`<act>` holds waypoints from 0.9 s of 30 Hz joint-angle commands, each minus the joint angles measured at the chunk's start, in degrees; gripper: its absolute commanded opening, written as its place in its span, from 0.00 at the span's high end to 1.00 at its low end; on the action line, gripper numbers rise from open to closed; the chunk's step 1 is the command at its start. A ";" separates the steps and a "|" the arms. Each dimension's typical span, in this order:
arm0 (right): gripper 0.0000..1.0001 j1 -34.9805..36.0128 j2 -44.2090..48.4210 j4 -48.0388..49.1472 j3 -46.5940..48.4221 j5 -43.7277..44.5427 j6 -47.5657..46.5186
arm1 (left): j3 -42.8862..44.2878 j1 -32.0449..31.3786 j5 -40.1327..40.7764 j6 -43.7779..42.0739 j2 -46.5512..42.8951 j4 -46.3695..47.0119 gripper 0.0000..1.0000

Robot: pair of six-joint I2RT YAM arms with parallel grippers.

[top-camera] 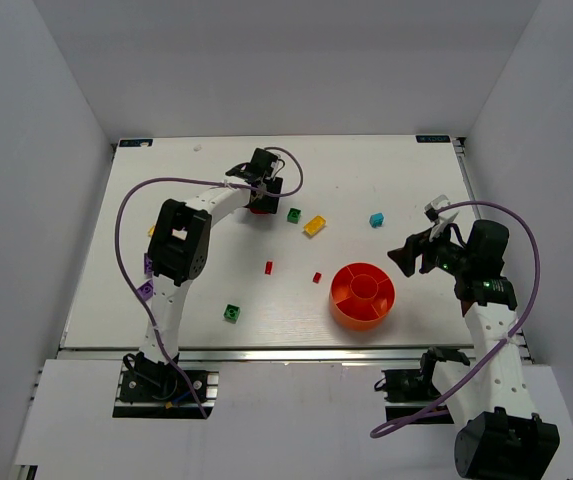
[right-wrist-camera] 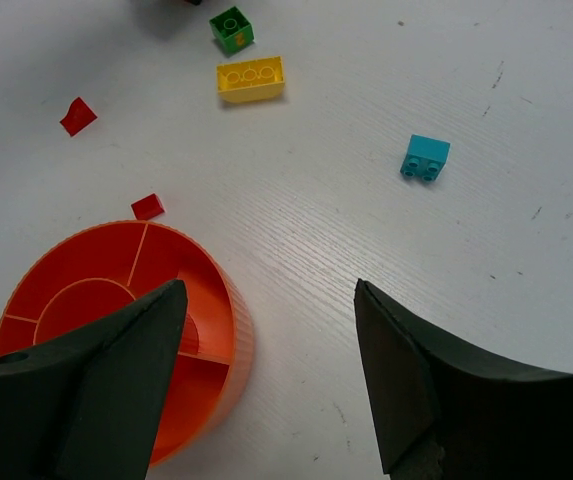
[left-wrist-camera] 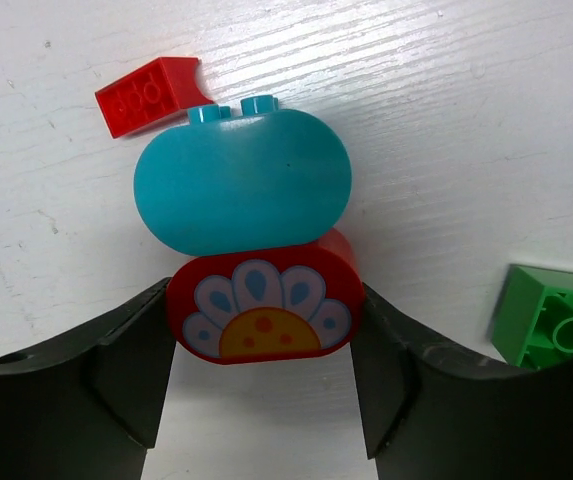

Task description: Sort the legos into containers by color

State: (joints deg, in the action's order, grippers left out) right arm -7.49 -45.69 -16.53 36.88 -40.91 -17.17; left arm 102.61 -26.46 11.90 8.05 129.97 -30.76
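Left gripper [left-wrist-camera: 266, 300] at the far middle of the table [top-camera: 366, 170], jaws closed against both sides of a red flower-print brick [left-wrist-camera: 263, 310]. Both fingers [left-wrist-camera: 131, 370] look in contact with it. Can't tell if the brick is off the surface. Cyan rounded brick [left-wrist-camera: 241, 180] sits right behind it, touching. Red slope piece [left-wrist-camera: 151, 95] lies just beside the cyan one's far left corner. Green brick [left-wrist-camera: 551, 320] is off to the gripper's right, apart from it

Right gripper [right-wrist-camera: 268, 295] wide open, nothing between the jaws, hanging over the right rim of the orange tray [right-wrist-camera: 241, 345] and the table beside it. Tray sits near the right front of the table: round, low wall, centre cup, wedge compartments around it

Loose legos on the table:
- yellow brick [right-wrist-camera: 251, 78] just beside the green brick, on the tray side
- small cyan brick [right-wrist-camera: 426, 157] further right, well apart from the tray
- small red bit [right-wrist-camera: 147, 206] just beside the tray's left rim, not in it
- second red bit [right-wrist-camera: 78, 115] a little further out to the left
- second green brick [top-camera: 231, 312] near the front edge, left of the tray
- purple piece [top-camera: 145, 291] tight against the left arm, partly hidden by it
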 commanded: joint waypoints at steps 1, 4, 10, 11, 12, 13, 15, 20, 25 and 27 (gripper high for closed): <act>0.27 -0.07 0.87 1.07 -0.15 -0.84 -0.67 | -1.09 0.09 -0.91 0.47 -2.79 0.09 0.56; 0.31 -0.07 1.30 0.45 -0.32 -2.51 -1.73 | -2.58 0.09 -1.61 0.30 -4.55 0.61 0.70; 0.31 0.28 1.31 -1.30 -0.32 -6.11 -4.01 | -7.76 0.09 -5.30 -0.06 -12.70 2.81 0.78; 0.31 0.28 1.31 -1.31 -0.41 -6.64 -4.36 | -8.82 0.09 -7.05 -0.49 -14.21 3.77 0.80; 0.31 0.37 1.13 -1.74 -0.32 -8.38 -4.89 | -10.05 0.09 -8.20 -0.58 -15.79 4.39 0.83; 0.30 0.37 0.44 -2.36 -0.15 -9.10 -5.94 | -12.84 0.09 -9.69 -0.93 -19.28 6.05 0.84; 0.30 0.63 -0.62 -4.20 1.25 -12.16 -7.08 | -15.58 0.09 -16.19 -1.46 -23.08 7.38 0.85; 0.28 1.86 -10.45 -10.79 10.56 -19.64 -6.06 | -24.89 0.09 -34.98 -7.33 -35.28 12.21 0.94; 0.29 5.45 -25.99 -20.19 26.29 -27.47 0.64 | -38.08 -1.32 -49.42 -14.20 -46.37 18.61 0.95; 0.29 6.69 -29.87 -21.26 31.46 -27.13 5.62 | -42.46 -1.84 -52.05 -15.08 -51.63 20.91 0.94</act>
State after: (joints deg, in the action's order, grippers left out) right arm -2.72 -71.68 -32.40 62.24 -62.83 -18.11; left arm 65.12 -27.59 -29.12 -2.66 83.83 -14.98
